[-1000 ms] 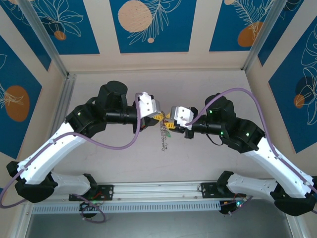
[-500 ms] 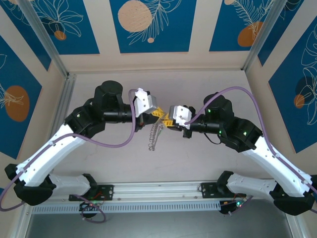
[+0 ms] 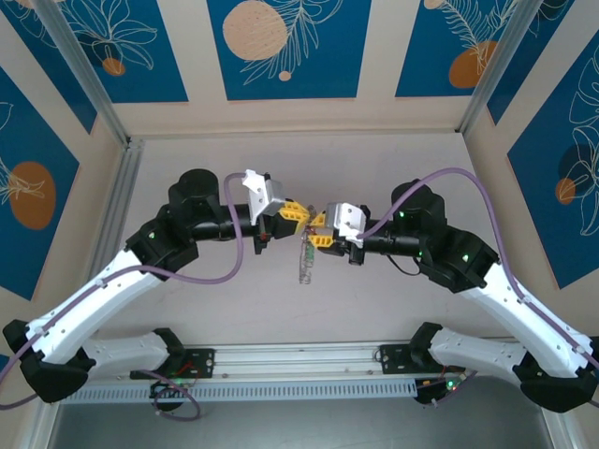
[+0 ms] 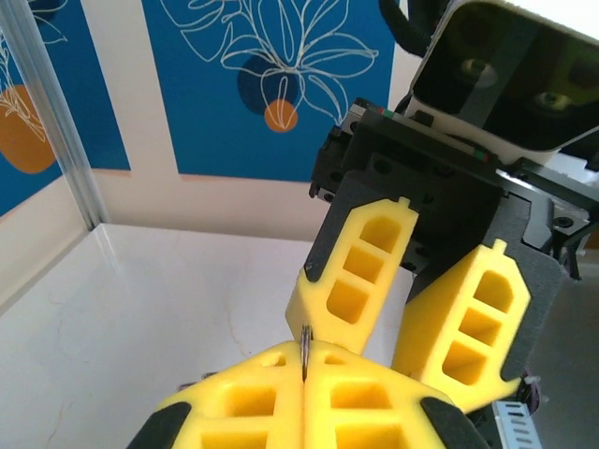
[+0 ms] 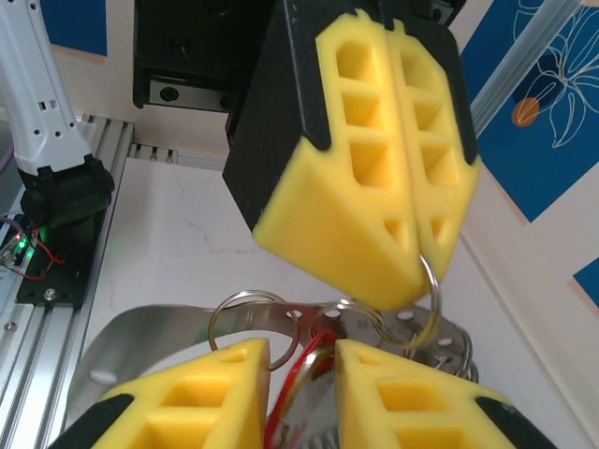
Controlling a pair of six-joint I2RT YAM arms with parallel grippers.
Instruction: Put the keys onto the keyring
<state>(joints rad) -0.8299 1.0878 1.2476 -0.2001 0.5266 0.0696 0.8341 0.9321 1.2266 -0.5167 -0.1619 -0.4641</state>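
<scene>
Threading step, mid-air over the table [image 3: 393,159]: left end effector [image 4: 304,360] pinched shut on the dangling keyring [image 3: 306,262], right end effector [image 5: 304,360] part-open around the red key [image 5: 323,344]; next move likely needs fine alignment of key onto ring.
</scene>
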